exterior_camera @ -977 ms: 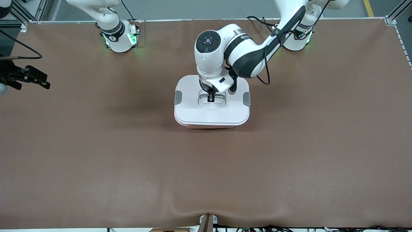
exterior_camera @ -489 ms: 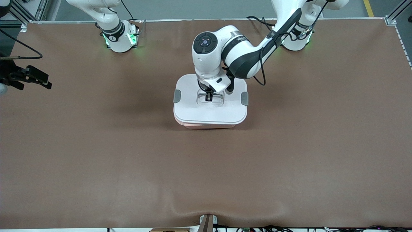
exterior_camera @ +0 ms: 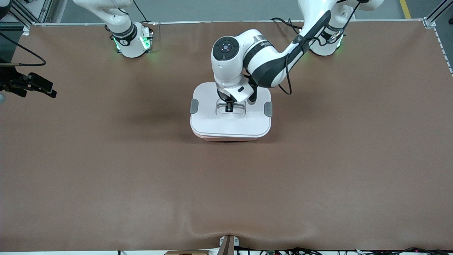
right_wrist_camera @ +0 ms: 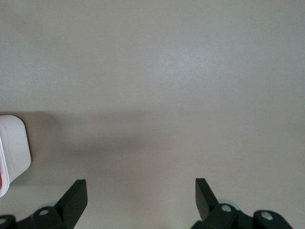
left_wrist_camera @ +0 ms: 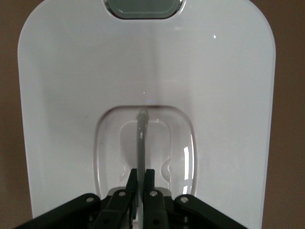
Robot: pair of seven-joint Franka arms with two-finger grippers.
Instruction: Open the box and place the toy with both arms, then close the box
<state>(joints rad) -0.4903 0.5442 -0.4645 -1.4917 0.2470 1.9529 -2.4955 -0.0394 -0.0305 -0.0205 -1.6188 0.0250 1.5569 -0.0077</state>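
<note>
1. Since a second ago, the lid has shifted slightly toward the right arm's end.
2. Left gripper — jaws clamped on the thin handle.
3. Box sits mid-desk; rigid, slippery plastic — hold the handle.
4. Right gripper waits, wide open, empty.

the left end effector sits down in the recessed top of the box, its fingers pinched on the clear handle, so the lid's middle is taken. the left arm slants in over the box edge nearest the robots' bases and blocks a pass from above there. the grey latches at both ends of the box stand uncovered, reachable from the side. around the box the brown table lies bare toward the front camera and toward both ends. the right end effector, fingers spread wide, hangs over the table edge well apart from the box, with bare table under it.
</note>
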